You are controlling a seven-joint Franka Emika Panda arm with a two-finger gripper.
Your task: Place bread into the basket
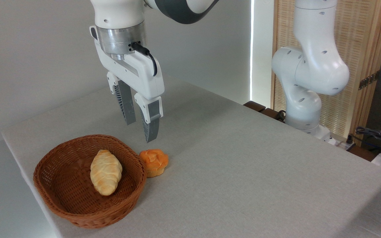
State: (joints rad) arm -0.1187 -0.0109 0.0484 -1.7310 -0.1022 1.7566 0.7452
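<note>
At the left end of the table (243,165), near its front corner, sits the basket (61,201), round, shallow and woven of brown wicker. Inside it lies a pale-yellow croissant-like loaf (105,172), stretched from the back of the basket toward the front and leaning a little to the right. Just outside the basket's right rim stands the bread (154,162), a small orange bun with a swirled top and a paler base; it rests on the grey cloth and touches or nearly touches the wicker wall, which of the two is hard to tell. Above and slightly behind the bun hangs the gripper (141,129), pointing down and tilted. Its two ribbed grey fingers (150,127) stand apart with a clear gap between them and nothing in it, so the claw is released, and its tips are well clear of both the bun and the basket. Farther right, past the table's back edge, rises the white base of the arm (306,82) before a slatted wooden screen (359,49).
</note>
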